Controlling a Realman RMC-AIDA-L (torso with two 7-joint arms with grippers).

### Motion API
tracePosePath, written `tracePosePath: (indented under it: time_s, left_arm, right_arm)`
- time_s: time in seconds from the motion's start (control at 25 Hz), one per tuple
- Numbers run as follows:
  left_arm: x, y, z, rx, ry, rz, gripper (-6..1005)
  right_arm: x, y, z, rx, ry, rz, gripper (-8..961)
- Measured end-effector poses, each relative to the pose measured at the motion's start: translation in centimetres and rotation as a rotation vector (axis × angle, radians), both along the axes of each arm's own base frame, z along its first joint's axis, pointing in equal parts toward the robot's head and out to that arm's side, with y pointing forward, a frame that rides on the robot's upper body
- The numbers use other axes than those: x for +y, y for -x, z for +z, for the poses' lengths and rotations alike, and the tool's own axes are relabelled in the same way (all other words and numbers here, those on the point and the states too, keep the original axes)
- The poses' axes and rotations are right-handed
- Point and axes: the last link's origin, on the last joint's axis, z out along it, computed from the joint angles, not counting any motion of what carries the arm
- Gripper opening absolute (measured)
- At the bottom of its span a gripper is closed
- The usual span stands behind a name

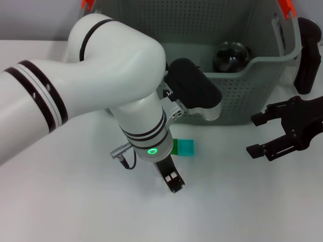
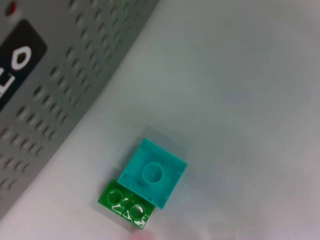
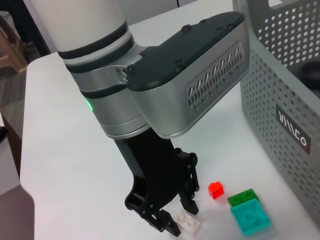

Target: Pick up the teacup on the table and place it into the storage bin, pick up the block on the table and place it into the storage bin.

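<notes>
The teacup (image 1: 231, 56), dark and glossy, lies inside the grey-green storage bin (image 1: 242, 96). In front of the bin, a teal block (image 1: 185, 147) sits on the table joined to a green block (image 1: 175, 146). The left wrist view looks down on the teal block (image 2: 152, 172) and the green block (image 2: 125, 205). My left gripper (image 1: 174, 185) is down at the table just in front of them. In the right wrist view the left gripper (image 3: 180, 220) stands open, fingertips at a small white block (image 3: 188, 223). My right gripper (image 1: 252, 135) hovers open to the right, holding nothing.
A tiny red block (image 3: 216, 189) lies near the green block (image 3: 242, 197) and the teal block (image 3: 251, 217). The bin's perforated wall carries a black label (image 3: 293, 131). Orange clips (image 1: 286, 6) sit on the bin's rim. The left arm's white elbow (image 1: 116, 55) looms beside the bin.
</notes>
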Motion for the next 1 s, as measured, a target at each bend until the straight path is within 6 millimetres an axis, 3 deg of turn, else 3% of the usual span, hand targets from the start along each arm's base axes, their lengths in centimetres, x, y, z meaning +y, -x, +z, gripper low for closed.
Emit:
tracePosePath:
  time_s: [0.84,1.0]
  left_arm:
    - [-0.04,0.27,-0.04,0.006,0.0,0.009,313]
    - [-0.1,0.27,-0.01,0.009,0.003,0.011,210]
  right_arm:
    - [0.1,0.12,0.02,-0.001,-0.003,0.004,946]
    - [0.08,0.1,0.02,-0.001,-0.003,0.003,946]
